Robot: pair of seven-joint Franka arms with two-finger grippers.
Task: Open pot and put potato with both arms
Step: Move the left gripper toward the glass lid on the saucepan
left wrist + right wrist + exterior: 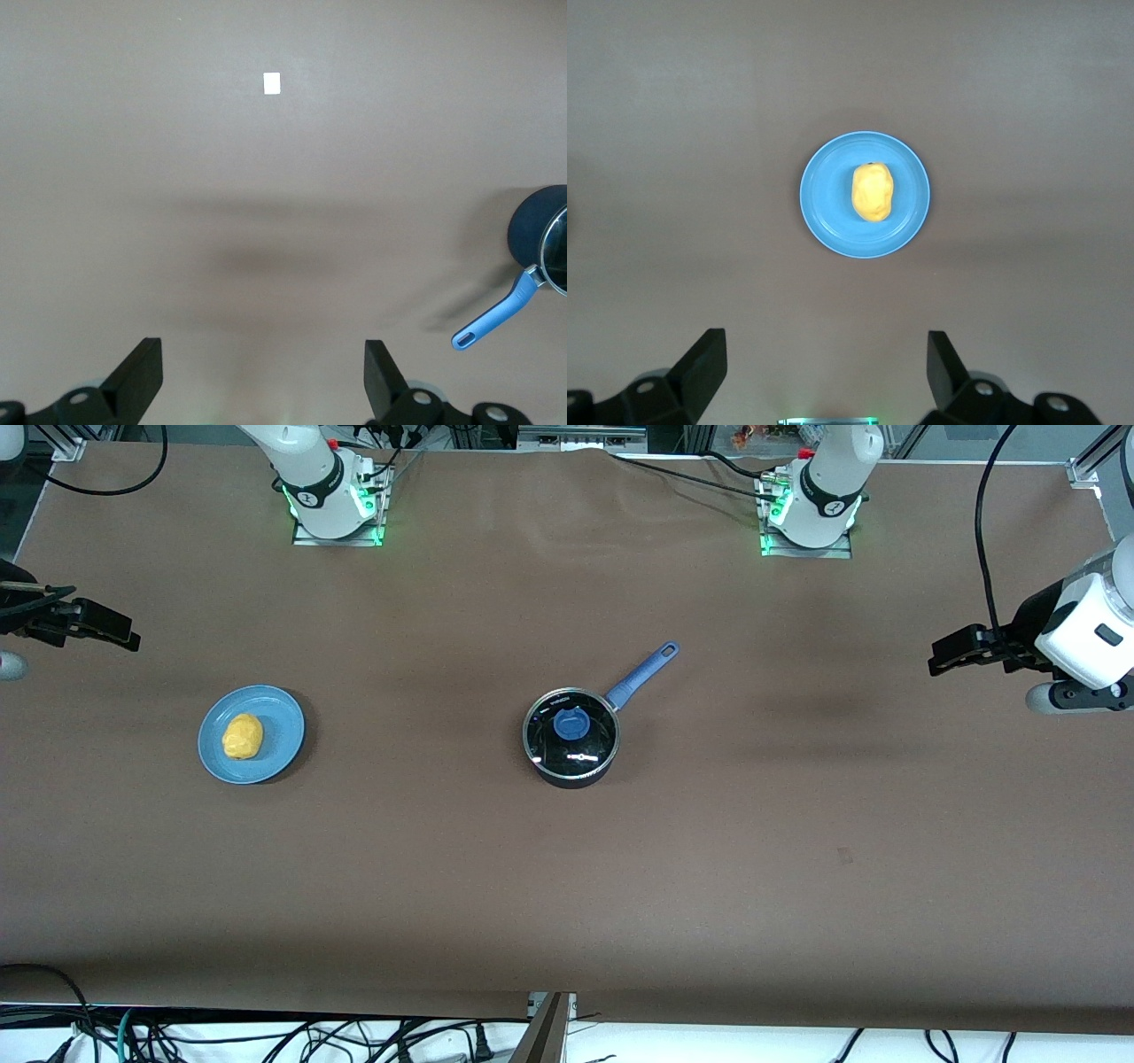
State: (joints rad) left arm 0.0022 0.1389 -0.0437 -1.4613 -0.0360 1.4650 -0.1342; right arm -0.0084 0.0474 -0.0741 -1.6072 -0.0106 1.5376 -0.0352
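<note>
Both black two-finger tools hang wide open and empty, the left tool (263, 376) over bare brown desk (797, 850), so it should centre squarely over the lidded small black blue-handled saucepan's (571, 737) knob while the right tool (826, 370) hovers above the lumpy yellow potato (872, 193) on its flat blue plate (824, 208).

A flat blue plate (282, 746) lies on the brown desk (567, 886) toward the right arm's end. A small white rectangular mark (272, 83) sits on the bare desk surface in the left wrist view. Black cables (266, 1036) trail below the desk's near edge.
</note>
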